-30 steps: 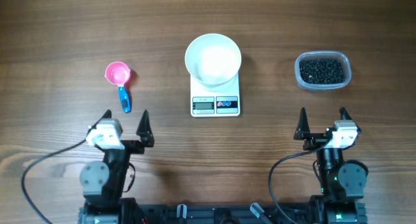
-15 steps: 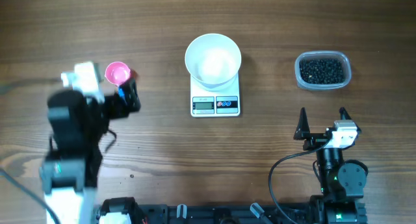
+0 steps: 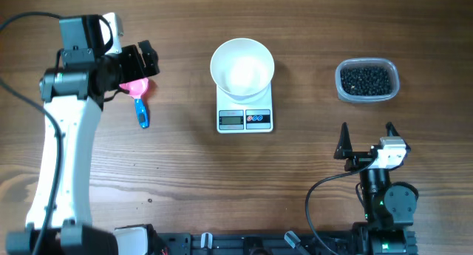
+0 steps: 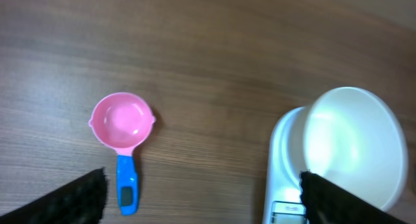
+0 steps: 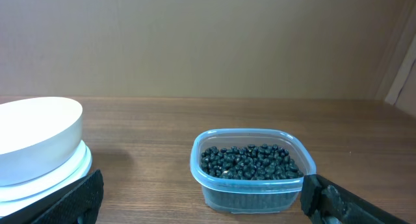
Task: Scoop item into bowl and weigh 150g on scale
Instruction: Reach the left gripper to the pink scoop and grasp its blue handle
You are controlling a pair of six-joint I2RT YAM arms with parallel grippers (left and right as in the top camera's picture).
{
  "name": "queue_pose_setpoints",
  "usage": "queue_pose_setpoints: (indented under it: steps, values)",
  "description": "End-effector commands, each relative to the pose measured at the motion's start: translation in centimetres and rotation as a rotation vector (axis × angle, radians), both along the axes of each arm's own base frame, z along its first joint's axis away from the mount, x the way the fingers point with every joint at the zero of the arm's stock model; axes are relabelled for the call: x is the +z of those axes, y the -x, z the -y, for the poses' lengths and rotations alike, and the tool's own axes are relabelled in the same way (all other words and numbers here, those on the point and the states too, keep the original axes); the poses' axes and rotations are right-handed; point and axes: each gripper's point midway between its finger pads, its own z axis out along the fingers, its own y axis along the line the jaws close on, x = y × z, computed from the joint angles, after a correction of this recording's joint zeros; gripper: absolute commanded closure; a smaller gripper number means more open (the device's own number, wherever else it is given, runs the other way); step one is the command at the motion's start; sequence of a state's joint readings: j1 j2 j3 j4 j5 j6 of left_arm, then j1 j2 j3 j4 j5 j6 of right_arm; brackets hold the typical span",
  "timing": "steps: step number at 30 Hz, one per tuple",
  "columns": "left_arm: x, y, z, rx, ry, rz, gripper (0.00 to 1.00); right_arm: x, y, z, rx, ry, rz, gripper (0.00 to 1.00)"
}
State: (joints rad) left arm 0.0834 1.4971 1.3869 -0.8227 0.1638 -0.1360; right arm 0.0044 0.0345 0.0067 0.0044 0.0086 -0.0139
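Beans (image 3: 364, 79) lying in tub (image 3: 367, 60), far right of tabletop (image 3: 244, 181) | left gripper (image 3: 148, 60) hovering wide open over pink scoop (image 3: 135, 86), far left — best straddling blue handle (image 3: 142, 113) squarely | right gripper (image 3: 366, 140) idling wide open

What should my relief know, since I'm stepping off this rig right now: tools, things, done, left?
Left tool: open, empty, over the pink round plastic scoop with a blue handle.
Right tool: open, empty, parked near the table's front edge.
Round white bowl sits on the small white digital scale and looks empty. Tiny black beans are in the clear plastic tub, right of the scale.
Done: bowl on scale.
Left: grasp scoop, move beans into bowl until 150 g shows; display unreadable here.
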Motion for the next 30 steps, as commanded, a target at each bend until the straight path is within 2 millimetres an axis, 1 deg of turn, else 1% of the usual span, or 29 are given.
queue_pose_setpoints:
  steps: [1,6,9,10,17,22,26,30]
  values:
    - [-2.5,-1.0,-3.2,0.086,0.014,-0.065,0.10,0.0,0.0,0.2,-0.013,0.012,0.001,0.00]
    - [-6.4,-1.6,-7.0,0.188,0.040,-0.149,0.15,0.0,0.0,0.2,-0.013,0.012,0.002,0.00]
    - [-8.4,-2.0,-8.4,0.216,0.047,-0.178,0.16,0.0,0.0,0.2,-0.013,0.012,0.001,0.00]
    - [-9.8,-2.5,-8.9,0.217,0.046,-0.195,0.18,0.0,0.0,0.2,-0.013,0.012,0.002,0.00]
    - [-14.7,-3.8,-9.3,0.207,0.042,-0.251,0.24,0.0,0.0,0.2,-0.013,0.012,0.002,0.00]
    - [-17.5,-4.0,-9.7,0.217,0.032,-0.294,0.32,0.0,0.0,0.2,-0.013,0.012,0.002,0.00]
    - [-18.4,-4.1,-9.7,0.216,0.032,-0.306,0.37,0.0,0.0,0.2,-0.013,0.013,0.002,0.00]
    - [-19.4,-4.3,-9.3,0.205,0.032,-0.317,0.40,0.0,0.0,0.2,-0.013,0.012,0.001,0.00]
